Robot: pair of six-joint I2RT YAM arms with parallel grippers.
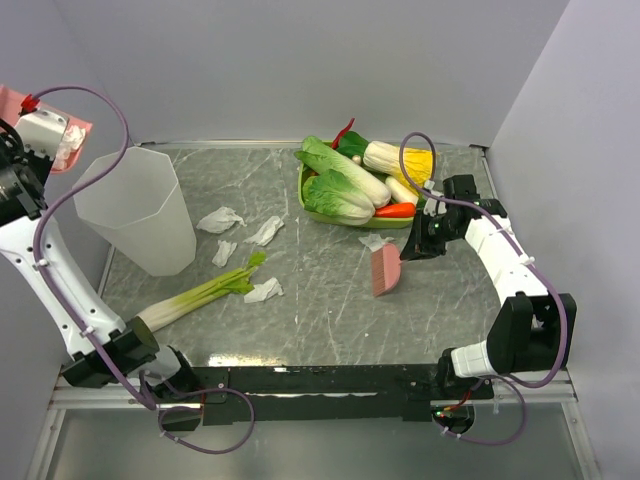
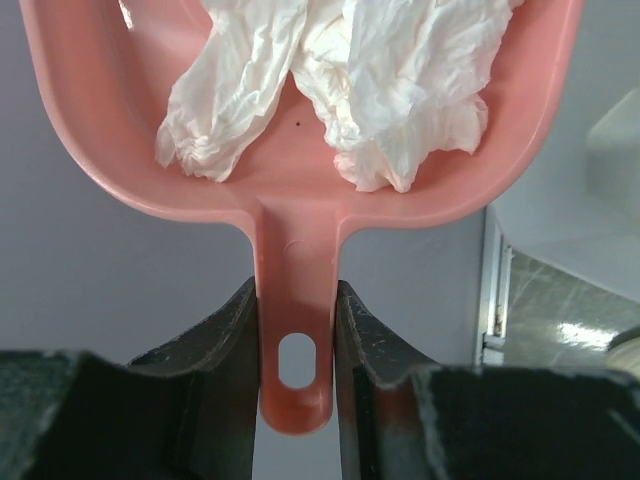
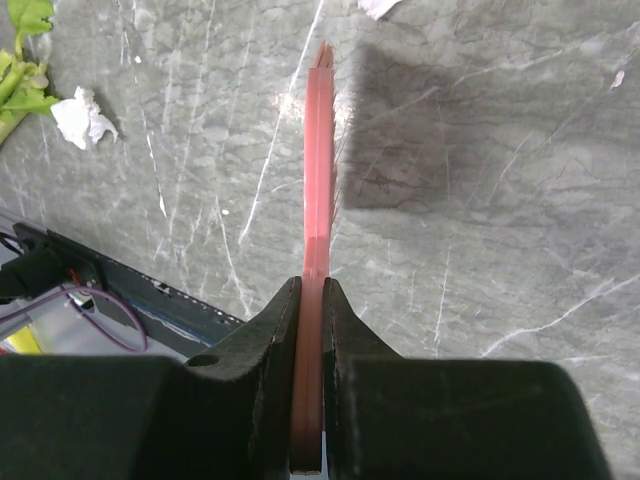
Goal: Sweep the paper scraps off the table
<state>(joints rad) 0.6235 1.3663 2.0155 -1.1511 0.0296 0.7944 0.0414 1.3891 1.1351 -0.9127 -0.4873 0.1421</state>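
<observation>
Marbled table (image 1: 330, 310) — paper scraps (image 1: 220, 219), leek (image 1: 195, 297), bin (image 1: 150, 235), vegetable tray (image 1: 301, 190).

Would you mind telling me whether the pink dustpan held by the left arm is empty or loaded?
Loaded: crumpled white paper scraps lie in the dustpan, whose handle is clamped in the left claw.

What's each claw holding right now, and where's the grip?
Left claw: pink dustpan, gripped by its handle, with paper scraps inside. Right claw: pink brush, pinched at its handle end.

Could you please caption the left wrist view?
Left gripper clamps the pink dustpan by its handle, crumpled paper scraps inside.
</observation>
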